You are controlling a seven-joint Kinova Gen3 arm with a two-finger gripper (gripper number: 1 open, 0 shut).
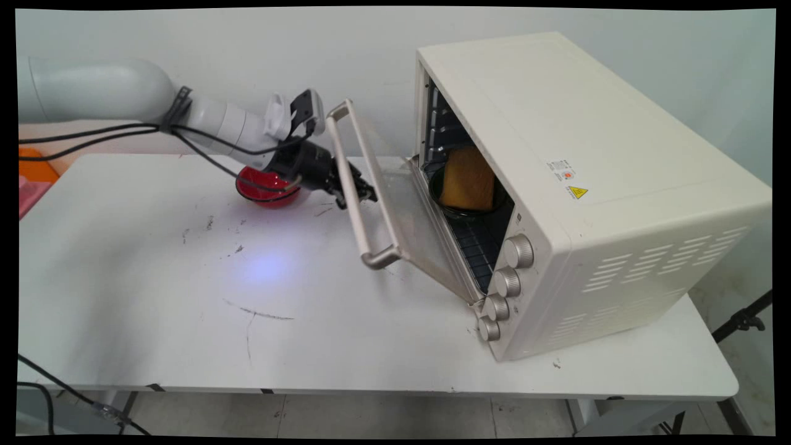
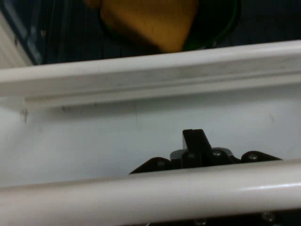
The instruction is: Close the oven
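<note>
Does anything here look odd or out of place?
The toaster oven sits askew on the table, and its door hangs part open. A yellow sponge-like block stands in a dark dish inside. Black scuffs mark the tabletop.

A cream toaster oven [image 1: 593, 185] fills the right half of the frame, its glass door [image 1: 426, 228] hanging part-open with a metal handle [image 1: 361, 185] at centre. Inside — an orange-brown slice of bread [image 1: 468, 179] on a dark dish [image 1: 446, 201]. Four knobs [image 1: 505, 283] run down its front. A red bowl [image 1: 267, 188] sits left of centre on the white table [image 1: 185, 296] — scuffed with dark marks.
</note>
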